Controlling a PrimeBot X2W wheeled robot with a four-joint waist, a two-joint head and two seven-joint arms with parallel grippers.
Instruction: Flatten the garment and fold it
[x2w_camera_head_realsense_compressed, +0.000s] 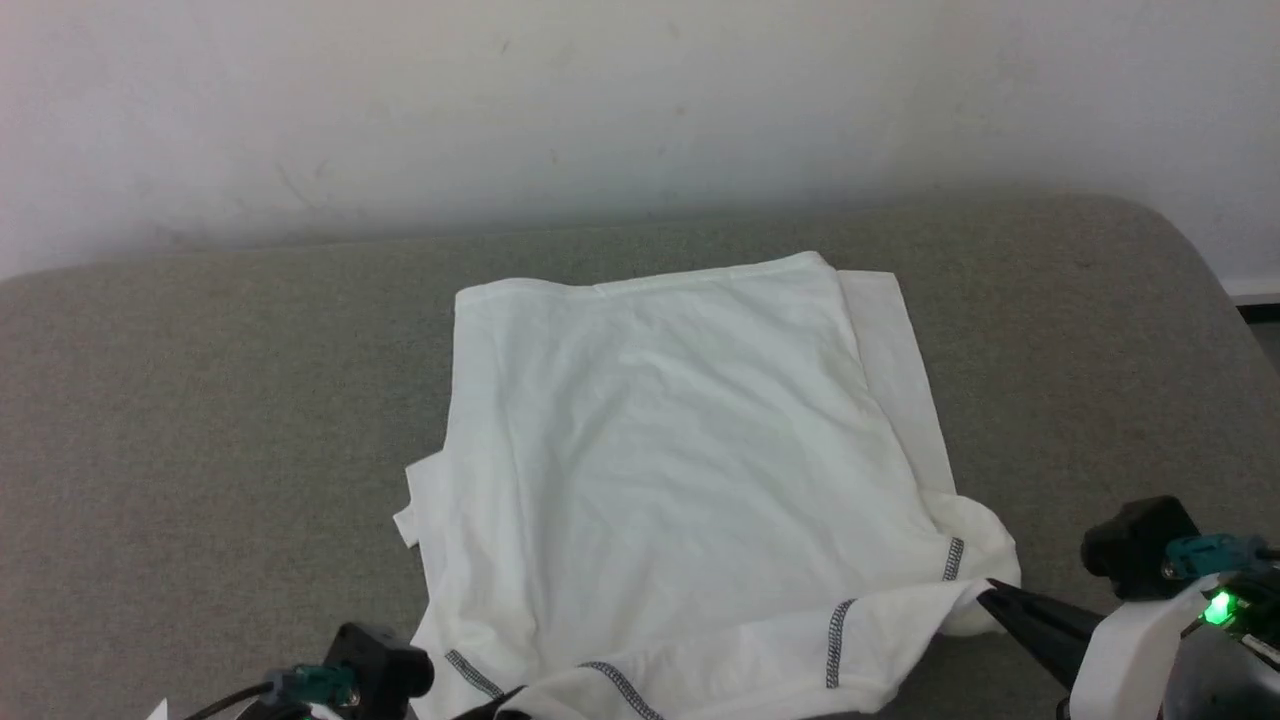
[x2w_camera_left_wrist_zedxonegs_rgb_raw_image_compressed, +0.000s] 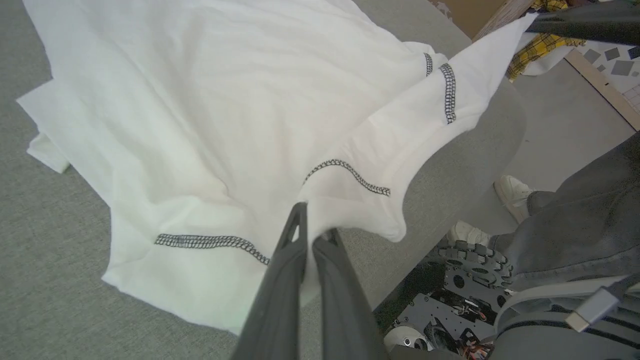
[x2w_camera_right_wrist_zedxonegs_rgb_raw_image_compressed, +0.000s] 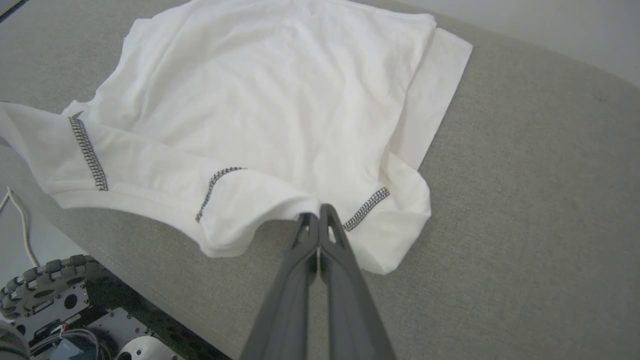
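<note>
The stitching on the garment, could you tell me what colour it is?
The stitching is dark grey zigzag on the white garment; clearest in the left wrist view.

The shirt (x2w_camera_head_realsense_compressed: 680, 450) lies in the middle of the grey padded surface, with a wall (x2w_camera_head_realsense_compressed: 600, 100) behind. Its near edge is pinched at the left by the left fingers (x2w_camera_left_wrist_zedxonegs_rgb_raw_image_compressed: 280, 300) and at the right by the right fingers (x2w_camera_head_realsense_compressed: 1040, 622).

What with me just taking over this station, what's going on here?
The robot appears to be mid-fold on a white garment spread on the grey padded surface. Its left end effector and right end effector are both shut on the garment's near edge, holding that stitched edge raised off the surface while the rest lies mostly flat. A person in grey trousers stands next to the robot's base.
</note>
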